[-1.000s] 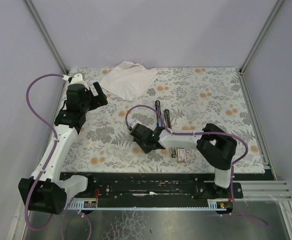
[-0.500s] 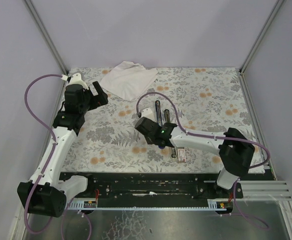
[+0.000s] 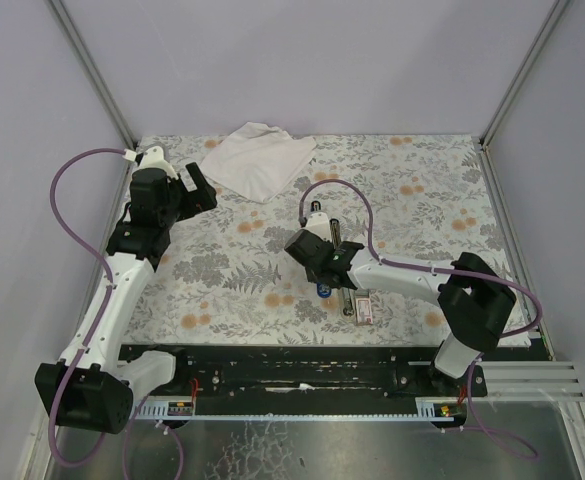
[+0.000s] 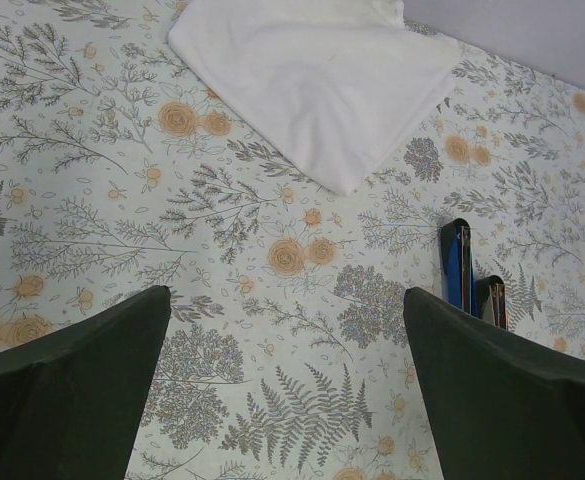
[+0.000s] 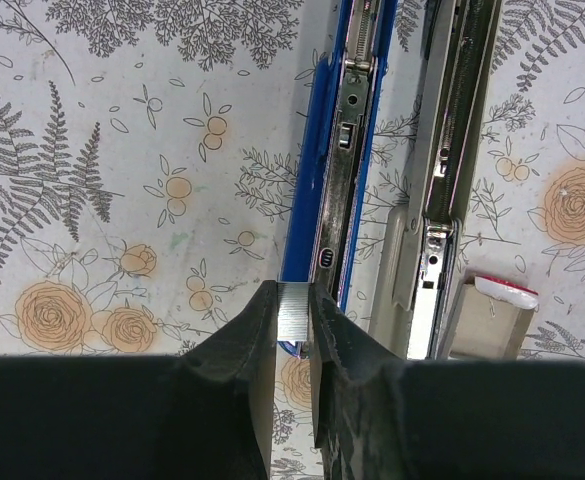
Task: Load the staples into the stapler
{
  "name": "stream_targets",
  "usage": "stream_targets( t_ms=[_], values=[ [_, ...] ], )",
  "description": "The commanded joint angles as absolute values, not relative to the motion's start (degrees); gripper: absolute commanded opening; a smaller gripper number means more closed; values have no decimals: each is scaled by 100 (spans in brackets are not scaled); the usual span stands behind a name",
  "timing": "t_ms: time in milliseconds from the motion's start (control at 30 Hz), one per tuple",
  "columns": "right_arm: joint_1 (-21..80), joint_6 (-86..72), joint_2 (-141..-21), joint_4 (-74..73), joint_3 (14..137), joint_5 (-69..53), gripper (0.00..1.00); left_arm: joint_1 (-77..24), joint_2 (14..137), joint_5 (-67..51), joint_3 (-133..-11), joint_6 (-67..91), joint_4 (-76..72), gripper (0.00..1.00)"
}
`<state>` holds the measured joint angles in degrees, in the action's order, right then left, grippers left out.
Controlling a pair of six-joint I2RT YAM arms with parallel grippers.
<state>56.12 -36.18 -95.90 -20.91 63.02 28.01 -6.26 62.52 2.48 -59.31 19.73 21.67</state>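
Carrying a short silvery strip of staples [image 5: 294, 312] pinched between its nearly closed fingers, your right gripper [image 5: 292, 298] sits at the near end of the open blue metal stapler [image 5: 344, 150], so the step in hand looks like the insertion itself. Next you need to line the strip up with the silvery channel that runs toward 12 o'clock from the grip, lower it flat, and only then let go. The channel is narrow and the strip looks thin and brittle, so a tilt could jam or snap it. At 3 o'clock of the blue one lies a pale grey second stapler [image 5: 442, 170], also open, its rail and spring bare. The small flat box with the pink-red and white label [image 5: 494, 310] sits at 4 o'clock of the grip, just beside that grey body. Your left gripper [image 4: 287, 340] is spread wide and holds nothing, above the floral-print table cover [image 4: 92, 200], with the soft white folded cloth [image 4: 322, 80] toward 12 o'clock.
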Motion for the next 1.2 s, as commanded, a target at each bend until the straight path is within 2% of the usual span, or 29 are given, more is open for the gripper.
stream_targets(
  t_ms=[0,1167],
  values=[
    [5576,-3914,-9611,-2087,6294,3175,16,-580,6256,187,-5851,1922,1846,100],
    [5487,-4201,-9820,-2233,6219,3272,17,-580,6289,121,-5851,1922,1846,100]
  ],
)
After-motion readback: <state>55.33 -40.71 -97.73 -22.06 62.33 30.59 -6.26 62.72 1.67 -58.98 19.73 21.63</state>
